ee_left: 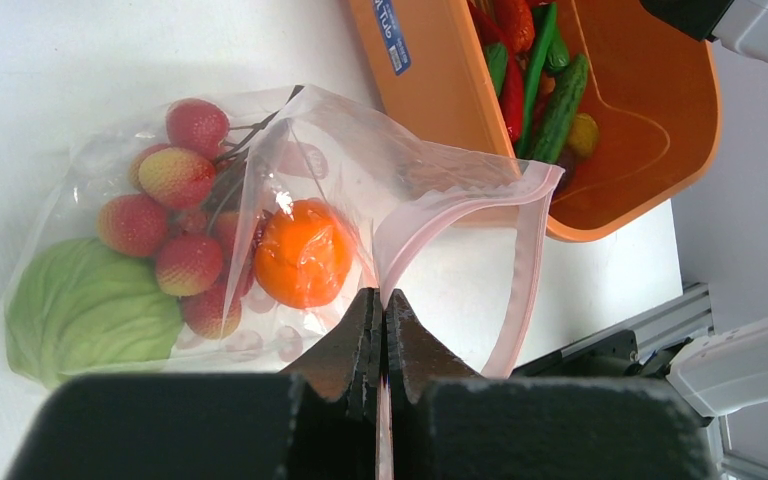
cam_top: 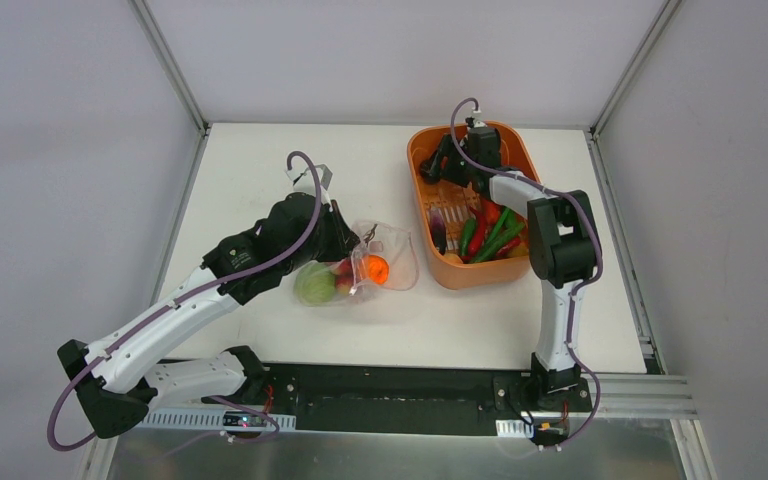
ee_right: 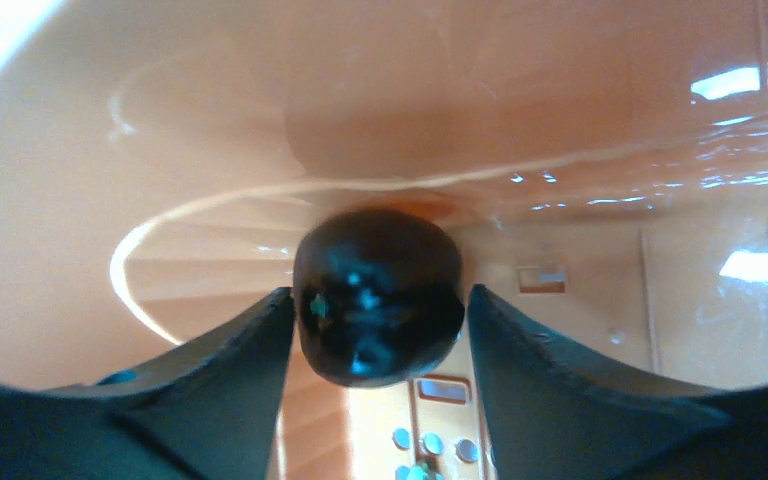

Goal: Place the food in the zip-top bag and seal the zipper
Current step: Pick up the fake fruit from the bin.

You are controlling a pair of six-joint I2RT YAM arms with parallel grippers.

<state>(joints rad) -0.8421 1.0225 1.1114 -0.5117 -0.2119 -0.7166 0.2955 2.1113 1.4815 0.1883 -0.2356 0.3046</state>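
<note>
1. The two arm bases sit at the near edge of the table (cam_top: 260, 170). The left arm stretches forward and rightward, and the right arm rises upright before folding forward.
2. The left hand (ee_left: 381, 300) is clamped shut on the zipper (ee_left: 525, 260), the pink strip running between its pressed fingers at the mouth of the zip-top bag (ee_left: 440, 180).
3. The bag lies mid-table with its mouth gaping toward the tub. Inside it are a light green piece (ee_left: 90, 305), several red-yellow fruits (ee_left: 175, 175) and an orange (ee_left: 303, 252).
4. The orange tub (cam_top: 460, 272) stands just beside the bag's mouth on the right. Red and green peppers (cam_top: 495, 232) lie in its near half.
5. The right hand (ee_right: 380, 300) reaches down into the tub's far end. Its fingers stand apart against both flanks of a dark purple piece (ee_right: 375, 260), and I cannot tell whether they grip it yet. The tub's wall is close behind.
6. Bare table lies left of the tub and beyond the bag, up to the far edge.
</note>
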